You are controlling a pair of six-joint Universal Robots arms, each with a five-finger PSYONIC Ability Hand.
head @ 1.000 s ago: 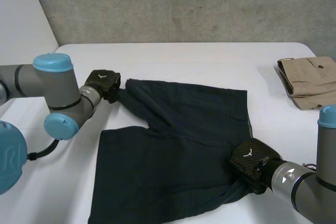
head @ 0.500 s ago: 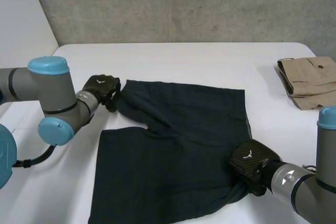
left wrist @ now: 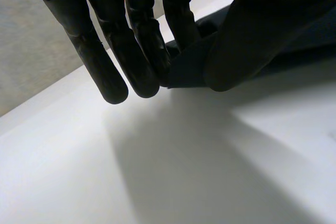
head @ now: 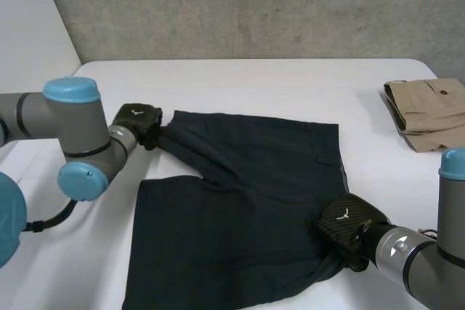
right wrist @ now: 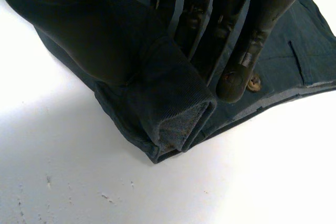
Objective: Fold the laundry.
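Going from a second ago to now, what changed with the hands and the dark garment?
The left hand, pinching the far left corner of the dark shorts, shifted slightly outward and toward the robot, drawing that corner into a tauter tail. The right hand kept its grip on the near right corner, and the folded tan garment stayed put.

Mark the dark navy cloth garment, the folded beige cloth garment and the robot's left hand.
dark navy cloth garment (head: 240, 223), head view, its flat middle.
folded beige cloth garment (head: 429, 110), head view, its top layer.
left hand (head: 138, 121), head view, back of the hand.
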